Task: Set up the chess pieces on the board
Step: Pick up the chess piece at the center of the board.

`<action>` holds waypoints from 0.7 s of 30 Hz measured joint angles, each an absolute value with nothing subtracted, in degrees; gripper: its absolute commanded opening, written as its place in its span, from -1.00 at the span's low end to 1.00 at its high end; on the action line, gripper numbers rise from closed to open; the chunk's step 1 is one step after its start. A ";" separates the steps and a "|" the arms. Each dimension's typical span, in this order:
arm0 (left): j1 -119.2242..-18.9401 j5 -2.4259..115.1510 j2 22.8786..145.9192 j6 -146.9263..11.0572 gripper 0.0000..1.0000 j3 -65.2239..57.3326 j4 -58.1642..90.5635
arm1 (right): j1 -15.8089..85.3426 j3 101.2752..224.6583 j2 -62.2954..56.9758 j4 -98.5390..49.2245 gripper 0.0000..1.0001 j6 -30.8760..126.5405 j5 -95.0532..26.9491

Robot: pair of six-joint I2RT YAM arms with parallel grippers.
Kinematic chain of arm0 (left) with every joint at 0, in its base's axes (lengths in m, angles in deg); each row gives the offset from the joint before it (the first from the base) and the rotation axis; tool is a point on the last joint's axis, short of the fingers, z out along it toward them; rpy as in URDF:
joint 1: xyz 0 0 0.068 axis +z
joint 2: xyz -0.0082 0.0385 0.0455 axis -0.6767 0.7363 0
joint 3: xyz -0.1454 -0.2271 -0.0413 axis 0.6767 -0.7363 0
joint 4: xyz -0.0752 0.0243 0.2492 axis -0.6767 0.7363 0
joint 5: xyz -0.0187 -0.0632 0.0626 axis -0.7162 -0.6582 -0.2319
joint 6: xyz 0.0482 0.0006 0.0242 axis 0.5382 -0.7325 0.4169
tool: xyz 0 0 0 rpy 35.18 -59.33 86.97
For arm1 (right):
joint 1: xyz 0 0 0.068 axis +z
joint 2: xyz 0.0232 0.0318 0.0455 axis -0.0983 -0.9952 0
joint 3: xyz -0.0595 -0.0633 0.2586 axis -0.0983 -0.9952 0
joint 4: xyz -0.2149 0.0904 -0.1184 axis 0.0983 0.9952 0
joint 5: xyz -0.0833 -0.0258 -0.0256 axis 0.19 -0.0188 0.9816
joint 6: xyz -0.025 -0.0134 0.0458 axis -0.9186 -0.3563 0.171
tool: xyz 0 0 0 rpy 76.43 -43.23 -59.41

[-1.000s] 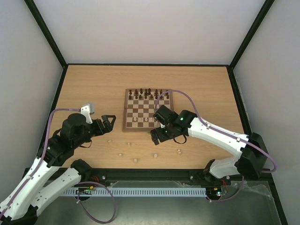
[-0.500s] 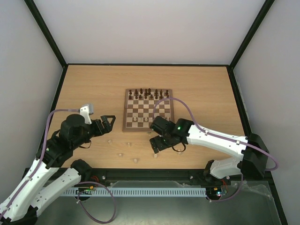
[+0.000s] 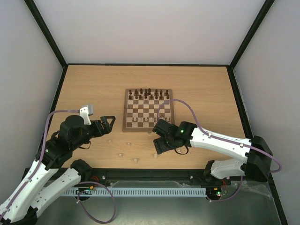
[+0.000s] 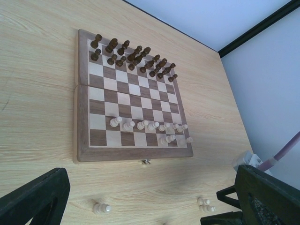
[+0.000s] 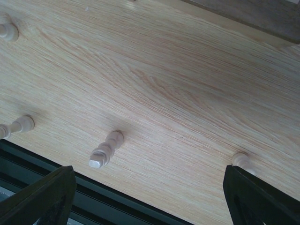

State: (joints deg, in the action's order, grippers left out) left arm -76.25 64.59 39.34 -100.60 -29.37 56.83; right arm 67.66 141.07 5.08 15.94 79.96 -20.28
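The board (image 3: 147, 110) lies mid-table, with dark pieces on its far rows and several pale chess pieces (image 4: 140, 125) on its near rows. Loose pale pieces lie on the table in front of it (image 3: 120, 154). My left gripper (image 3: 108, 123) is open and empty, left of the board's near corner; it also shows in the left wrist view (image 4: 147, 199). My right gripper (image 3: 156, 149) is open and empty, low over the loose pieces. In the right wrist view a pale piece (image 5: 105, 149) lies between its jaws (image 5: 150, 197).
The board's near border (image 5: 262, 14) is just beyond the right gripper. The table's black front rail (image 5: 93, 206) runs close under it. More pale pieces lie to its sides (image 5: 16, 125), one by the right finger (image 5: 241, 160). Walls enclose the table.
My right gripper has moved from the board's near edge toward the front of the table, down over the loose pale pieces. The left arm has hardly moved.
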 measured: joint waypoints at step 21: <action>-76.25 64.37 38.75 -100.78 0.99 -30.97 56.80 | 70.30 141.99 3.99 15.13 0.67 80.26 -20.41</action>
